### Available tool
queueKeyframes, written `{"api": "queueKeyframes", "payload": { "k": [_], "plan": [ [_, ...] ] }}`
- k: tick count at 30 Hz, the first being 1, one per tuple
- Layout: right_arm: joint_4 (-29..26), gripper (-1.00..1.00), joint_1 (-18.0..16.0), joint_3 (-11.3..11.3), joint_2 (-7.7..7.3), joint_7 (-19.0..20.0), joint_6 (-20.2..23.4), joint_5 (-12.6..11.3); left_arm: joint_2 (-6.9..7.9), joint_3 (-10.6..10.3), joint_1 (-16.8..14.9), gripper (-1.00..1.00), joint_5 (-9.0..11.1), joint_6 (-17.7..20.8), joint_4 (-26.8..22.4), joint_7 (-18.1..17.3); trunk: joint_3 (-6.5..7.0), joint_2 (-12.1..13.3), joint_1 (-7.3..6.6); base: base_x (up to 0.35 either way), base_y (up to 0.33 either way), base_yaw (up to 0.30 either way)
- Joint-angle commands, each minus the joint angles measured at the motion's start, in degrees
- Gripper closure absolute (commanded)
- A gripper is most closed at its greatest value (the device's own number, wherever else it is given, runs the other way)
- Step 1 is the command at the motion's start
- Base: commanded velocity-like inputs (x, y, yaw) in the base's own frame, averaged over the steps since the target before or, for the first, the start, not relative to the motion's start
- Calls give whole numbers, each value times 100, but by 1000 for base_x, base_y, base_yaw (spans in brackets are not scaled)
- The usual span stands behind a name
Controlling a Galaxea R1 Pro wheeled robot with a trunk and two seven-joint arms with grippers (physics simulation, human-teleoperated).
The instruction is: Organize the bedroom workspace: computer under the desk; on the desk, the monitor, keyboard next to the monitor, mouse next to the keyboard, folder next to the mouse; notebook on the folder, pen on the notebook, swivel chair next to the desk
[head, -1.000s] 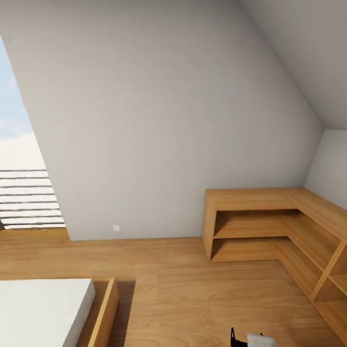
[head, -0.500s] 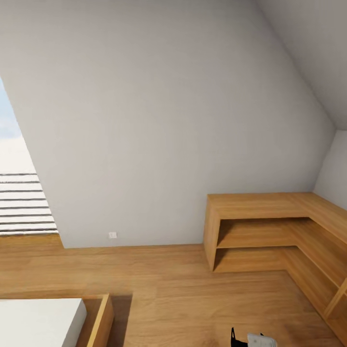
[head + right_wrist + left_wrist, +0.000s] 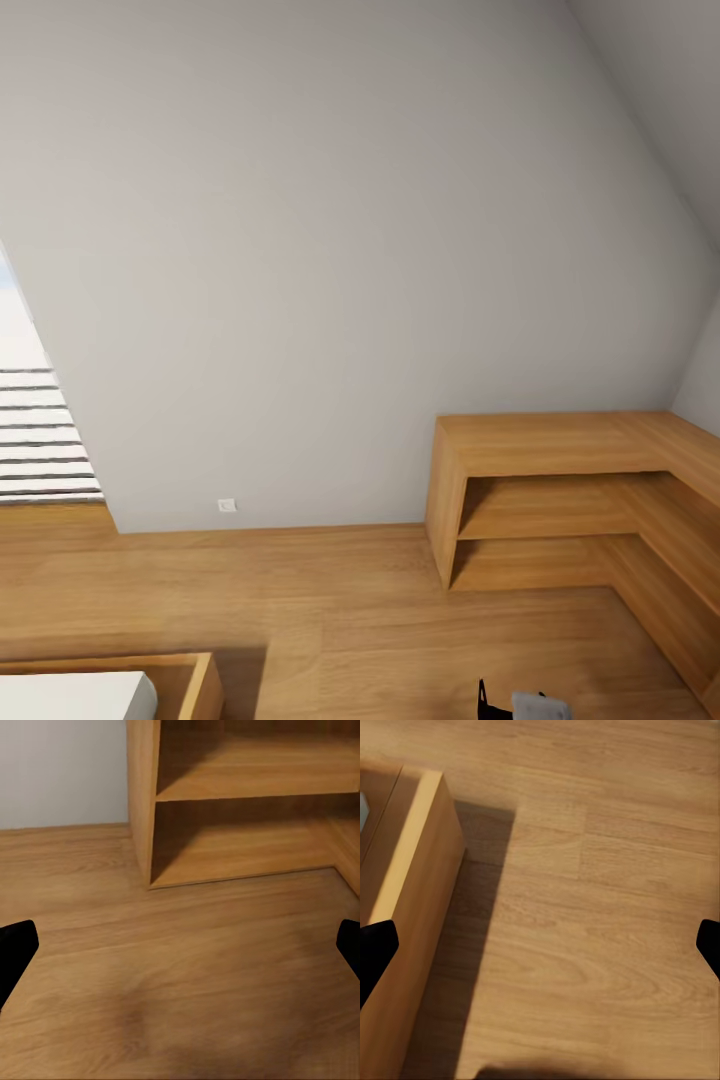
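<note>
Wooden floor (image 3: 330,610) and a big grey wall (image 3: 330,250) are most of what I see from the head camera. None of my task things, the desk, monitor, keyboard, mouse, folder, notebook, pen, computer or swivel chair, are in these pictures, so I cannot say where they lie or how much of the tidy-up is done. To the right, a low wooden shelf unit (image 3: 560,490) sits in the corner of the room, and its shelves look bare. At the lower left corner of the head view I see the wooden bed frame (image 3: 190,680) with a white mattress (image 3: 70,695) in it. A small white wall socket (image 3: 227,505) sits low on the wall, and a bright window with slats (image 3: 35,430) is at the left edge. At the bottom edge, a dark and grey bit of my right arm (image 3: 520,703) pokes in. In the left wrist view, the left gripper (image 3: 540,945) hangs over the floor right beside the bed frame's side, with its two black fingertips (image 3: 375,949) spread far apart and nothing between them. In the right wrist view, the right gripper (image 3: 180,949) points at the floor in front of the shelf unit, and its fingertips (image 3: 15,945) are also wide apart and hold nothing. I think I am driving around the bedroom, looking for the desk. Next I would need to turn or roll until the desk and chair come into view.
</note>
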Motion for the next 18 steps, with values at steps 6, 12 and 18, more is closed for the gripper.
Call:
{"api": "queueKeyframes", "payload": {
  "k": [6, 12, 18],
  "plan": [
    [95, -100, 3, 53, 15, -57, 5, -11, 24, -3, -1, -100, 80, -24, -7, 53, -7, -4, 4, 321, 0, 0],
    [423, -100, 33, 51, 22, -58, 0, -16, 44, 165, -1, -100, 96, -21, 1, 68, -7, -4, 4, 302, 0, 0],
    [522, -100, 216, 40, -1, -55, -16, -27, 65, 217, -1, -100, 93, -29, 245, 68, -7, -4, 4, 225, 0, 0]
  ]
}}
